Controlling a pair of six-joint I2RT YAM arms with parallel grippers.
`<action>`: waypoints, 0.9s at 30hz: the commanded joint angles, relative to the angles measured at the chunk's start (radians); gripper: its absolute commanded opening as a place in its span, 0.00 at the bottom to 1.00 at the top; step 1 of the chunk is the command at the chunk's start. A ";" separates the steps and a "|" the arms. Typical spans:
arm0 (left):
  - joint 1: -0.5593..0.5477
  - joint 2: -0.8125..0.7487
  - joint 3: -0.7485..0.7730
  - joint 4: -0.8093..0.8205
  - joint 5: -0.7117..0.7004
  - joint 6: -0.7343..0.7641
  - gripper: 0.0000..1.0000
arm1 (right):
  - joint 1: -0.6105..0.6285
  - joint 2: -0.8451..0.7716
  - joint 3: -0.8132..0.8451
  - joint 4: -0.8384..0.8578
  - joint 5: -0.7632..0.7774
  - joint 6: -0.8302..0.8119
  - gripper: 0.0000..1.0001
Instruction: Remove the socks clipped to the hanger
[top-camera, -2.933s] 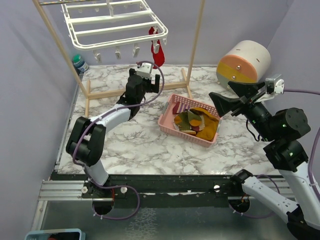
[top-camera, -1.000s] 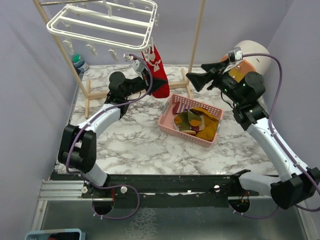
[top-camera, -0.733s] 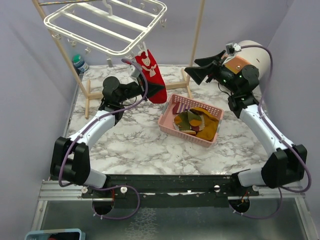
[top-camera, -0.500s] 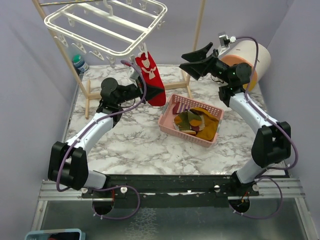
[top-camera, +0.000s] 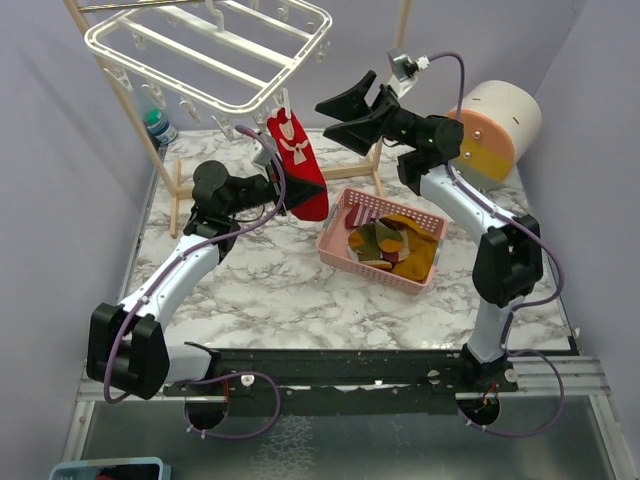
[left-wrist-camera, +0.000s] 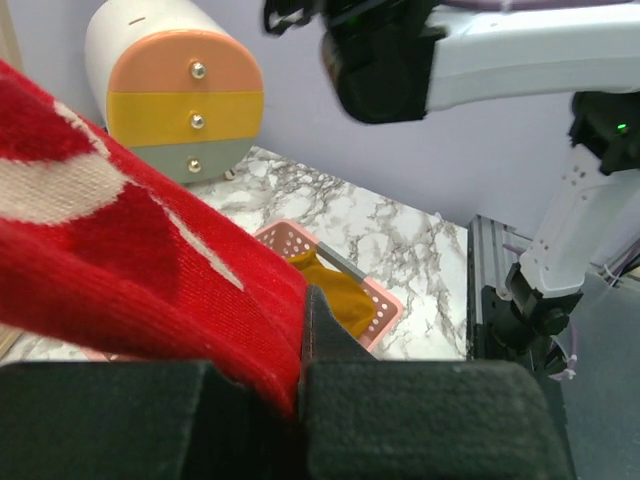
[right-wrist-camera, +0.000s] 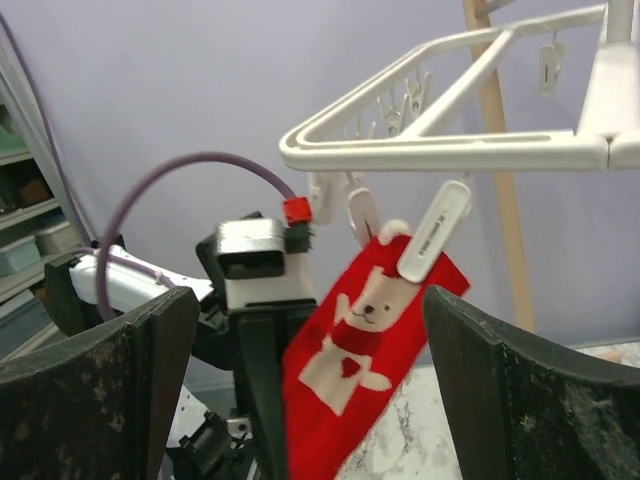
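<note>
A red sock (top-camera: 298, 165) with a white bear on it hangs from one clip (right-wrist-camera: 435, 228) at the near corner of the white hanger (top-camera: 210, 55). My left gripper (top-camera: 288, 190) is shut on the sock's lower part, seen close up as red fabric (left-wrist-camera: 120, 260) pinched between the pads of the left gripper (left-wrist-camera: 303, 330). My right gripper (top-camera: 345, 112) hovers open just right of the sock's top, level with the clip. In the right wrist view the sock (right-wrist-camera: 370, 350) and hanger (right-wrist-camera: 450, 150) lie beyond the wide-apart jaws of the right gripper (right-wrist-camera: 308, 300). Several other socks (top-camera: 395, 245) lie in the basket.
A pink basket (top-camera: 335, 240) sits on the marble table right of the sock, also seen as the basket (left-wrist-camera: 385, 300). A wooden pole frame (top-camera: 385, 90) carries the hanger. A round drawer unit (top-camera: 495, 125) stands at the back right, a bottle (top-camera: 158, 125) at the back left.
My right arm has swung left and up from the drawer unit to beside the sock's clip. My left gripper, holding the sock, has risen and the hanger has tilted.
</note>
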 joint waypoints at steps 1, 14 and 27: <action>-0.002 -0.071 -0.019 -0.082 0.074 0.015 0.00 | 0.025 0.101 0.089 0.027 -0.022 0.047 1.00; -0.002 -0.116 -0.010 -0.158 0.110 0.015 0.00 | 0.083 0.246 0.285 0.028 -0.012 0.086 1.00; -0.002 -0.153 0.000 -0.180 0.148 0.002 0.00 | 0.139 0.335 0.459 -0.098 -0.013 0.033 1.00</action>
